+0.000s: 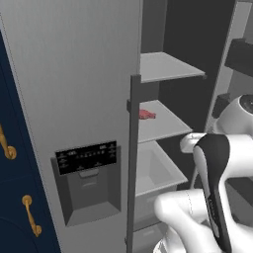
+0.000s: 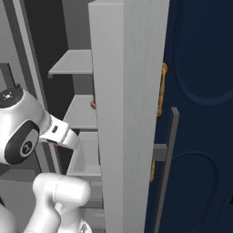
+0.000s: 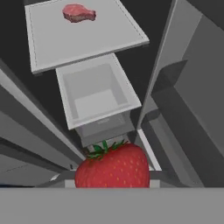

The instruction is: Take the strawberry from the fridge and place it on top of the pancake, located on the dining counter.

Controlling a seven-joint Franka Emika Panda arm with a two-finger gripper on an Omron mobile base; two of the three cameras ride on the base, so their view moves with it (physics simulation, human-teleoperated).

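The fridge (image 1: pixel 74 99) stands in front of me, one door shut with its black dispenser panel (image 1: pixel 88 157), the other side open onto grey shelves. My arm (image 1: pixel 212 188) is bent low beside the open compartment. Inside, a middle shelf (image 3: pixel 83 39) carries a pinkish-red chicken drumstick, and below it sits an empty pale drawer (image 3: pixel 98 94).

Smallest of all is the strawberry (image 3: pixel 113 167): in the hand view it sits right at the near edge, large and red with its green leaves up, exactly where my tool's tips would rise. I judge my tool is clenched on the berry, though the tips themselves are hidden behind it, so I hedge a little.

So the pick from the fridge looks done. Left for me: draw clear of the shelves, travel to the dining bench, and set the berry on the pancake.
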